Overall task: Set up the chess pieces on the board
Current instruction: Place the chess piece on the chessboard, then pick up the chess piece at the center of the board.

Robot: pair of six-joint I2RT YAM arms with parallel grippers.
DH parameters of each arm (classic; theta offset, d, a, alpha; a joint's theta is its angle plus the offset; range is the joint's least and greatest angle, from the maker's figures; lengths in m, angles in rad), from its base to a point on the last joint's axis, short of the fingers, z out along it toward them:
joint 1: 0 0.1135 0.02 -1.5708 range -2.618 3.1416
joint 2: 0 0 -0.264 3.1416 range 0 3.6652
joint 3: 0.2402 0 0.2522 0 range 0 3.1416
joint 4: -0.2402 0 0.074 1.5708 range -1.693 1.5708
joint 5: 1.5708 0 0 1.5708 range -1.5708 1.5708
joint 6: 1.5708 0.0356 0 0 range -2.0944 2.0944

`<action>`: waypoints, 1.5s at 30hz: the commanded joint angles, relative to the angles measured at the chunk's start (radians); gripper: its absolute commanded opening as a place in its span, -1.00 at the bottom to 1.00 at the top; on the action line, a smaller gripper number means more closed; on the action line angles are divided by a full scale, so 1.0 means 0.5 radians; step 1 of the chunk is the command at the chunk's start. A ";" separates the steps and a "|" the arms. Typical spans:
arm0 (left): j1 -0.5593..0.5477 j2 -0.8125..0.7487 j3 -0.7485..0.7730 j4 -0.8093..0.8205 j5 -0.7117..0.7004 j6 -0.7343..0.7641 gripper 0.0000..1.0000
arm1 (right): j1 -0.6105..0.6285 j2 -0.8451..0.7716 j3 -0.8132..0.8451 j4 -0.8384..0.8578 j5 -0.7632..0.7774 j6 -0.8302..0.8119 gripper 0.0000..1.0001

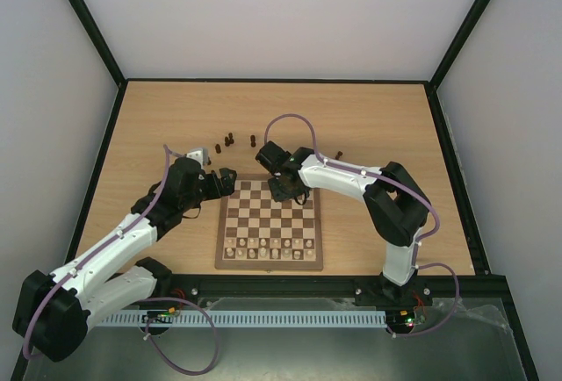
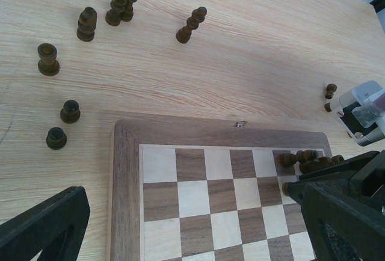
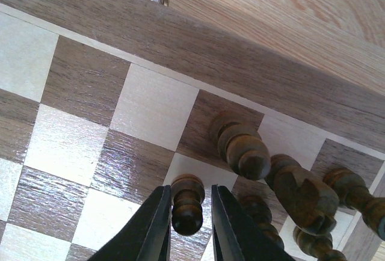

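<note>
- Light wood tabletop [image 1: 378,126] inside white walls carries the board [image 2: 123,183]; pale pieces [image 1: 268,248] line the rows nearest the arm bases
- Right gripper [image 3: 190,190]: fingers are drawn nearly together on either side of a dark pawn [image 3: 187,210], which stands upright between them on the board. A sliver of gap shows on one side, so it cannot be told whether they pinch it or have let go
- Just to the right of those fingers, placed dark pieces [image 3: 243,153] crowd the corner squares by the far frame. They are close-packed, and it cannot be told whether each sits centred on its own square
- Left gripper [image 1: 225,181]: fingers spread fully with nothing between them, hovering over the board's far left corner
- Loose dark pieces [image 2: 87,23] stand on the bare table beyond the left fingertips, off the board
- Step in hand, as judged: seating one pawn in the dark side's rows, with much of the dark set not yet placed
- Next move calls for the right fingers to part evenly and lift straight up, so that neither drags the pawn or clips the neighbours to the right. A loose piece from beyond the frame would then be fetched
</note>
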 commanded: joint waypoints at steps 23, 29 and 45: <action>-0.010 -0.017 0.027 -0.022 -0.005 -0.013 0.99 | -0.010 -0.143 -0.077 -0.097 0.057 -0.003 -0.55; -0.012 -0.022 0.032 -0.029 -0.007 -0.011 0.99 | -0.007 -0.245 -0.086 -0.022 -0.062 -0.037 -0.55; -0.019 -0.015 0.068 -0.056 -0.026 -0.015 0.99 | -0.008 -0.985 -0.243 0.127 -0.051 -0.044 0.66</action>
